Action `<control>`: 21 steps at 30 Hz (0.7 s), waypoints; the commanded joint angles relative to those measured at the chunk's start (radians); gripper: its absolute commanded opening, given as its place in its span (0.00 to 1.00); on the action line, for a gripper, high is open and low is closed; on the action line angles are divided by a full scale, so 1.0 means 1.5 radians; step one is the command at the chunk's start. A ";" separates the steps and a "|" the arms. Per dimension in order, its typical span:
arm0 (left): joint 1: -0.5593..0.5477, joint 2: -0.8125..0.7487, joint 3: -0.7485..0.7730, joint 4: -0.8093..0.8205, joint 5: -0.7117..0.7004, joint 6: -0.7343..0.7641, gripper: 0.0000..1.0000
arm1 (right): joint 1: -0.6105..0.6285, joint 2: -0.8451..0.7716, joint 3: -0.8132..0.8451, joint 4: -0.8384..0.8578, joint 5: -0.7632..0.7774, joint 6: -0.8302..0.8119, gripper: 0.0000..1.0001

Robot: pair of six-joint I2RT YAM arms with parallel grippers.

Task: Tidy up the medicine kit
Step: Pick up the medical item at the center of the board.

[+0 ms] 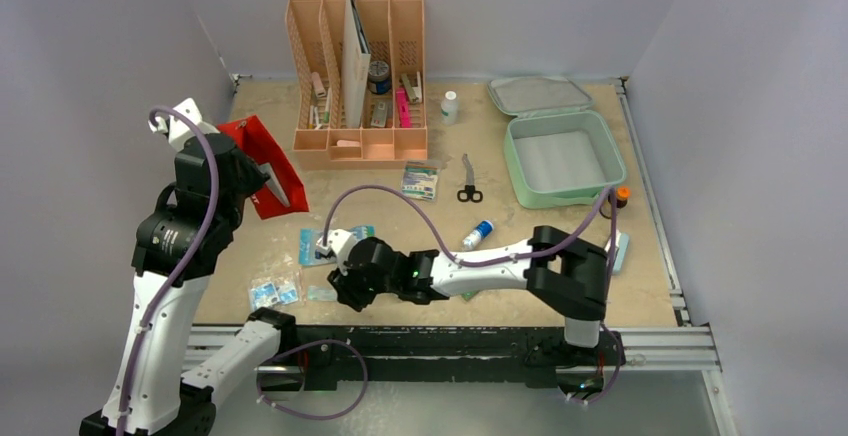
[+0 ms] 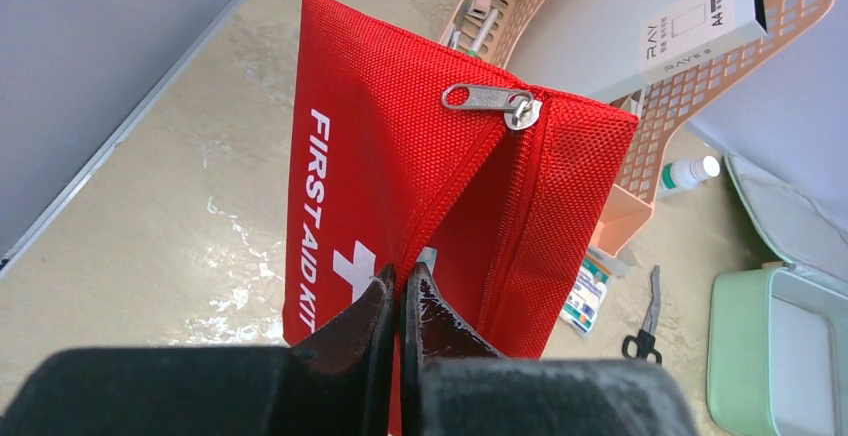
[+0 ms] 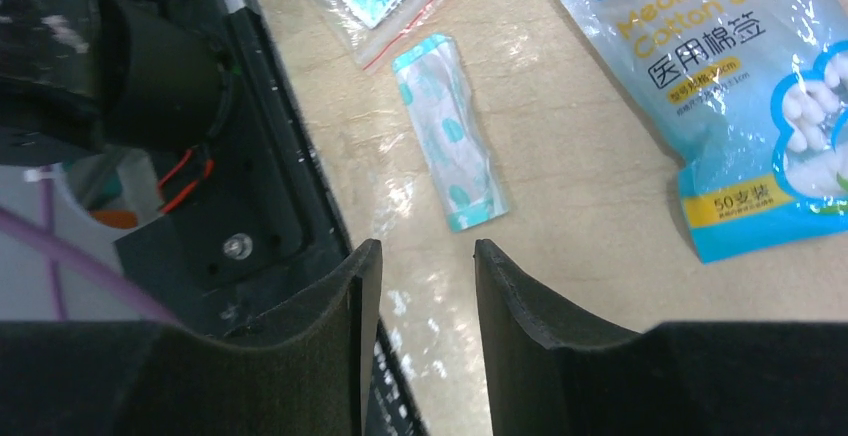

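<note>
- The desk carries everything, with loose supplies scattered across its near half.
- The medicine kit sits at the far right of the desk, well apart from both my claws. Its lid lies folded back behind it and the tray looks empty.
- I judge the kit light and fairly stiff: a shell that holds its shape but may slide if I push it. The rim of a side wall seems the best place to pinch. To shut it, I would take the free edge of the lid.
- The red pouch is soft fabric and hangs from my left claw, which is clamped tight on its zipped edge. Its zip pull rests at the top corner. It sags and folds, so it should go into the tray lowered rather than dropped.
- The bag of cotton swabs lies flat on the desk. It looks slick and crinkly, and is likely to slip from a shallow pinch.
- The wrapped strip is thin and flat against the desk just ahead of my right claw. That claw's jaws stand apart with nothing between them. I expect the strip to be hard to lift unless I catch one end.
</note>
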 commanded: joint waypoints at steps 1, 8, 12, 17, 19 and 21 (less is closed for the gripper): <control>-0.003 -0.006 0.021 0.003 -0.026 0.025 0.00 | 0.000 0.039 0.039 0.058 0.028 -0.064 0.43; -0.003 -0.018 0.017 0.000 -0.049 0.034 0.00 | -0.001 0.089 0.064 0.070 0.026 -0.100 0.44; -0.003 -0.017 0.017 0.002 -0.050 0.039 0.00 | 0.000 0.118 0.080 0.073 0.038 -0.117 0.44; -0.003 -0.014 0.014 0.002 -0.047 0.040 0.00 | 0.000 0.141 0.090 0.078 0.051 -0.134 0.45; -0.003 -0.013 0.013 0.003 -0.046 0.041 0.00 | 0.000 0.150 0.090 0.079 0.055 -0.138 0.44; -0.003 -0.013 0.013 0.003 -0.046 0.042 0.00 | 0.000 0.157 0.090 0.079 0.059 -0.140 0.44</control>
